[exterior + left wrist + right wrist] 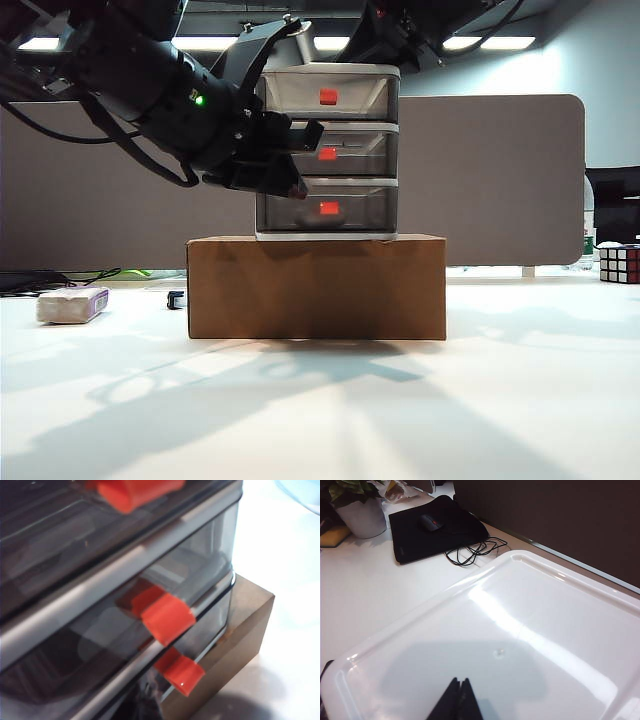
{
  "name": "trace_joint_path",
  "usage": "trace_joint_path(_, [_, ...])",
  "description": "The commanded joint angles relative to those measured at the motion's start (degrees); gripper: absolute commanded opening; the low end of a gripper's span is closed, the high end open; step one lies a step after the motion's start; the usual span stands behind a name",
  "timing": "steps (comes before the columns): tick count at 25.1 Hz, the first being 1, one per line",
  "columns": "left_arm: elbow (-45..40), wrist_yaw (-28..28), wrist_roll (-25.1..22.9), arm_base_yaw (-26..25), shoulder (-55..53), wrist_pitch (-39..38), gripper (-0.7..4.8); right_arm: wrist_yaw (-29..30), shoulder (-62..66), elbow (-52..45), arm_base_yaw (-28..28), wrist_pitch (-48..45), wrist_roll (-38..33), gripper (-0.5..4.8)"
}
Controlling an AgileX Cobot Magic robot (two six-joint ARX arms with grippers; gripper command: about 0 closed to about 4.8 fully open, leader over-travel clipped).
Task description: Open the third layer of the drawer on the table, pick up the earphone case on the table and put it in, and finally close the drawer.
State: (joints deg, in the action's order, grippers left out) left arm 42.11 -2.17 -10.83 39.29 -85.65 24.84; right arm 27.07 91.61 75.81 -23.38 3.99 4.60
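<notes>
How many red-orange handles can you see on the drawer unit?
3: top handle, middle handle beside the left claw, bottom handle. None hidden.

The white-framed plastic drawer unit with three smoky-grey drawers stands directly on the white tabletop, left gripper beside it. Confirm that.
Wrong in one respect: the drawer unit stands on a brown cardboard box, not directly on the tabletop, as the exterior view shows. The left gripper is beside it.

Grey partition panel [500, 180] behind; pale blue wall [610, 90] beyond; ceiling light panels [480, 43] glowing overhead.
</notes>
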Motion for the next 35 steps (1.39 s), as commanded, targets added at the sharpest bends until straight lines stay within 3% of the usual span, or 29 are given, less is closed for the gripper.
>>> trace_joint_path(1, [0.2, 3.0, -0.3, -0.2, 0.9, 0.3, -0.06, -0.2, -0.2, -0.5, 0.0, 3.5, 1.8, -0.06])
trace_joint_path(4, [0.2, 7.0, -1.5, -0.1, 3.4, -3.0, -0.06, -0.7, -2.3, -0.5, 0.0, 3.8, 5.2, -0.06])
trace_joint_path(8, [0.2, 6.5, -5.7, -0.2, 10.6, -11.1, -0.06, -5.8, -8.6, -1.3, 0.2, 5.2, 9.2, -0.06])
trace_joint_path(14, [-0.2, 5.8, -10.3, -0.2, 23.9, -25.6, -0.06, -5.4, -20.4, -6.9, 2.0, 6.2, 8.9, -0.06])
trace_joint_path(17, [-2.2, 4.8, -10.1, -0.2, 30.9, -29.3, -0.06, -6.2, -27.8, -12.1, 2.1, 6.6, 8.7, -0.06])
trace_joint_path(21, [-9.9, 1.0, -6.3, -0.2, 47.6, -33.2, -0.06, -9.5, -44.3, -25.2, 2.2, 7.0, 4.9, -0.06])
trace_joint_path(28, [-24.2, 0.4, 1.6, -0.2, 72.7, -32.5, -0.06, -10.6, -64.7, -43.1, 2.1, 6.9, 2.9, -0.06])
trace_joint_path(35, [-31.5, -1.7, 6.5, -0.3, 85.6, -32.8, -0.06, -10.7, -79.5, -56.0, 2.1, 6.9, 2.8, -0.06])
